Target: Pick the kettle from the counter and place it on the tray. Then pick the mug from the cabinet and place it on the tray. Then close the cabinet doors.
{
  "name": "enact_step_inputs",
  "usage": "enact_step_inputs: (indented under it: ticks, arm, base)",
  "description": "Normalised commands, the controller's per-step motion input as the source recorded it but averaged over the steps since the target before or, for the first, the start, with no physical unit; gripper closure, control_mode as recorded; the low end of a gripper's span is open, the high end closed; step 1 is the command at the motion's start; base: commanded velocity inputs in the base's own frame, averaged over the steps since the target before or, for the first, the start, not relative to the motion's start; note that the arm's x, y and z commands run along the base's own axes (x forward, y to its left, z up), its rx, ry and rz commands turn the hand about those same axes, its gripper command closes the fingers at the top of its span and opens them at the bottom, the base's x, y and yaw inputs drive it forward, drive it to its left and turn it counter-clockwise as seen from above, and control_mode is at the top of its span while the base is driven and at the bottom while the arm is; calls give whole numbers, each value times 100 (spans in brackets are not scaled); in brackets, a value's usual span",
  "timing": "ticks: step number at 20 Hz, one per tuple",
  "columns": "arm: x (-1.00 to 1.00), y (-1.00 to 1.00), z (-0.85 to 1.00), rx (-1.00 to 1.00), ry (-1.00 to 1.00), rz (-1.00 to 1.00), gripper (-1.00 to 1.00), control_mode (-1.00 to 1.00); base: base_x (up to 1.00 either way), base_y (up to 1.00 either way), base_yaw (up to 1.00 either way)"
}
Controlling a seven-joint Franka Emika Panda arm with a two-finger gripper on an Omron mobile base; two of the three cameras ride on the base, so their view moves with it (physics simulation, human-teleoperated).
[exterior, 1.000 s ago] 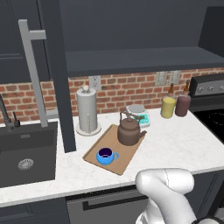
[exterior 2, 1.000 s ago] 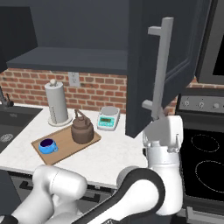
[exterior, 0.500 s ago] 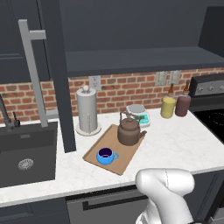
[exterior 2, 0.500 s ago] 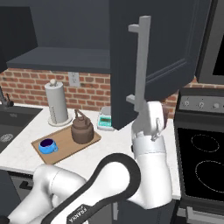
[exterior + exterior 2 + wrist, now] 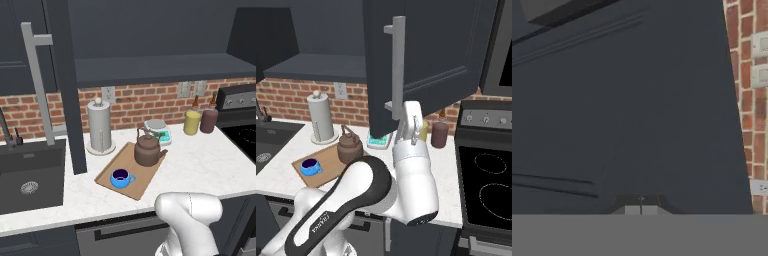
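Tray point(image 5: 142, 184): light-wood board lying flat on the white marbled counter point(image 5: 210, 165), taken here as the landmark. Kettle point(image 5: 148, 150): dark brown, upright on the tray's far end, arched handle up, spout toward the stove side. Mug point(image 5: 120, 178): bright blue with dark inside, upright on the tray's near end, apart from the kettle, handle pointing toward the tray's middle. Paper-towel holder point(image 5: 99, 127): tall grey cylinder standing on the counter just beyond the tray's left far corner. Small scale point(image 5: 158, 131) with pale green edge: behind the kettle, past the tray's far end. Yellow canister point(image 5: 191, 122) and brown canister point(image 5: 208, 120): side by side against the brick wall, well to the right of the tray. Sink point(image 5: 30, 175): dark basin set into the counter, left of the tray. Cabinet point(image 5: 150, 45): dark charcoal, on the wall above the tray, its interior shelf visible. Left cabinet door point(image 5: 62, 90): swung open, edge-on above the counter left of the tray, silver bar handle facing the sink side. Right cabinet door point(image 5: 421, 55): partly swung inward, to the right of the tray, its vertical silver handle at the leading edge. Gripper point(image 5: 412, 131): raised against the lower part of the right door just beside its handle, fingers brought fully together, holding nothing. Stove point(image 5: 491, 190): black cooktop far right of the tray.
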Motion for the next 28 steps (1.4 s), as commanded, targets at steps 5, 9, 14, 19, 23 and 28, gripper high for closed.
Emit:
enact_step_inputs:
  ticks: [5,9,14,19,23,28]
  arm:
    - [18,26,8,-5,17,0,100,-100]
    - [21,8,11,-3,19,0,100,-100]
    - [51,0,2,0,9,0,100,-100]
    - [53,0,1,0,0,2,100,-100]
    - [57,0,0,0,0,2,100,-100]
    - [50,0,4,0,7,0,100,-100]
  base:
    - [0,0,0]
    - [0,0,0]
    - [0,0,0]
    - [0,0,0]
    - [0,0,0]
    - [0,0,0]
